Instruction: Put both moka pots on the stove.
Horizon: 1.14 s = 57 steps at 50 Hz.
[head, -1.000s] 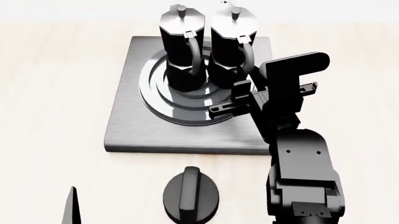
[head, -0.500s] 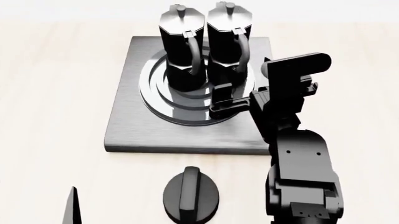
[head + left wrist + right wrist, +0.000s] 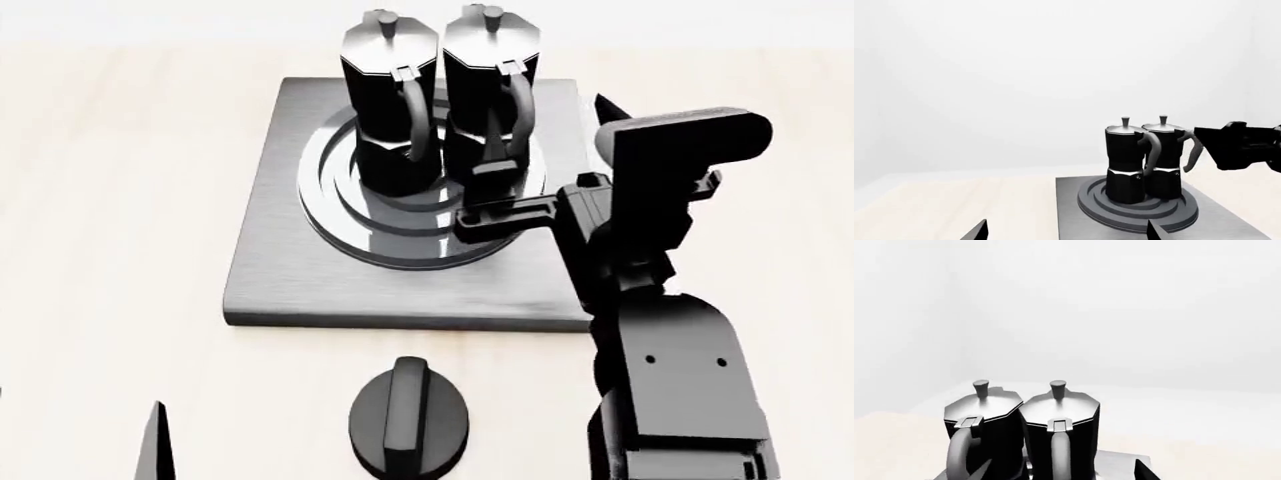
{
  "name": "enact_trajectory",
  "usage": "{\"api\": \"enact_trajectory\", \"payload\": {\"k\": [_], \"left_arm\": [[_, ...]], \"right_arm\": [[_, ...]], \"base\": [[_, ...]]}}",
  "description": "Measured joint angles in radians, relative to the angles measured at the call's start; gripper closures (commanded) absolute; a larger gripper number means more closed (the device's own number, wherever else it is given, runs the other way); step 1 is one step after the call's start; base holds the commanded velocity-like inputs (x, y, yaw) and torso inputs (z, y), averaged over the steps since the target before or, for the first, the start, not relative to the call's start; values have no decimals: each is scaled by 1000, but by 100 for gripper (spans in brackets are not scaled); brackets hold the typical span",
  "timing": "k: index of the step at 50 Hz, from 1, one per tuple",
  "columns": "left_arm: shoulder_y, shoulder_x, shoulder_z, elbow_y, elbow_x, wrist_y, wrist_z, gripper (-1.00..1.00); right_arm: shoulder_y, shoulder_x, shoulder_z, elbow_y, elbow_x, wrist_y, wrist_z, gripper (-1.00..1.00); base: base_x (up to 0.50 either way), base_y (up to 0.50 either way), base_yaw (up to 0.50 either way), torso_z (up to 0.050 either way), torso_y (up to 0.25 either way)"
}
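The moka pots stand side by side on the stove, over its raised rings: the left moka pot and the right moka pot, close together and possibly touching, handles turned toward the robot. Judged from this, both pots are placed and the step in hand is the release and pull-back of the right hand. Its two fingers are spread, one just short of the right pot's handle, the other nearer the robot over the rings, and nothing lies between them; I judge it open and empty. The next move calls for a straight retreat toward the robot, away from that handle, so the near finger does not clip it and tip the pot into its neighbour.

The left hand shows only as two dark tips at the frame edge of its own wrist view, well short of the stove; they stand apart with nothing between. In the head view only a dark sliver of that arm shows. The right wrist view cuts off the pots' bases, so their seating cannot be confirmed there. A round knob lies on the worktop, nearer the robot than the stove.
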Motion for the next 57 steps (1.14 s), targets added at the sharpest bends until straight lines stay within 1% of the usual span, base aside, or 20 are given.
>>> {"api": "enact_trajectory", "payload": {"k": [5,11,16,24,39,57], "left_arm": [[0,-1,1,1,0,0,-1,-100],[0,-2,0,2,-1,1,-2,-100],[0,-3,0,4,0,2,-4,-100],[0,-4,0,4,-1,4,-6,-100],[0,-6,1,6,-1,4,-10,-100],[0,-8,3,11,0,4,-15,-100]], "right_arm": [[-90,13,16,-234,23,96,54,-100],[-195,20,22,-465,26,167,122,-100],[-276,17,25,-603,3,176,184,-100],[-390,18,26,-765,-36,153,256,-100],[-565,31,45,-978,-39,130,320,-100],[-699,47,42,-1046,-57,71,347,-100]], "base": [[0,0,0,0,0],[0,0,0,0,0],[0,0,0,0,0],[0,0,0,0,0],[0,0,0,0,0],[0,0,0,0,0]]}}
